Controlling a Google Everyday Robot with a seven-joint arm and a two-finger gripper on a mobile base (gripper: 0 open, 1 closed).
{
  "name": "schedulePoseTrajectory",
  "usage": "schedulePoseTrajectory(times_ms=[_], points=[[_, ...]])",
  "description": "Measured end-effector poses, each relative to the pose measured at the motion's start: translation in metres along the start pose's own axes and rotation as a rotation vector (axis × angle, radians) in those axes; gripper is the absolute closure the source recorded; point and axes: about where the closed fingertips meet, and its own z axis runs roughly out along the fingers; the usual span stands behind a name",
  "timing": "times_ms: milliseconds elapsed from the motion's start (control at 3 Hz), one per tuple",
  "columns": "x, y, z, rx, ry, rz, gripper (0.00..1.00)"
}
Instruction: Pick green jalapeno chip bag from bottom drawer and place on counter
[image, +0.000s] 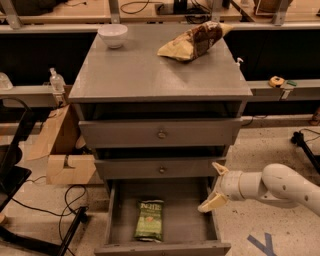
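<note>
the bottom drawer (187, 212) is pulled out at the foot of the grey cabinet. the green jalapeno chip bag (149, 220) is seen lying flat on its floor, left of the middle and near the front wall, label side up. the gripper (216, 186) is held just beside the drawer's right wall, reaching in from the right on a white arm (280, 187). its two pale fingers (212, 202) are spread well apart, one above the other, and nothing is held between them. the bag is not touched by them. the counter surface (145, 75) is occupied along its back edge by a white bowl (112, 35) on the left and a larger tan-and-brown bag (192, 41) on the right. two shallower drawers (200, 134) with round knobs are stacked between the surface and the open drawer.
</note>
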Motion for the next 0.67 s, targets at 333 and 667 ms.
schedulePoseTrajectory(times_ms=[333,667], points=[[0.045,-0.014,0.056,-0.02,-0.037,0.032,0.0],[0.104,0.009,0.116,-0.083,-0.066,0.112,0.0]])
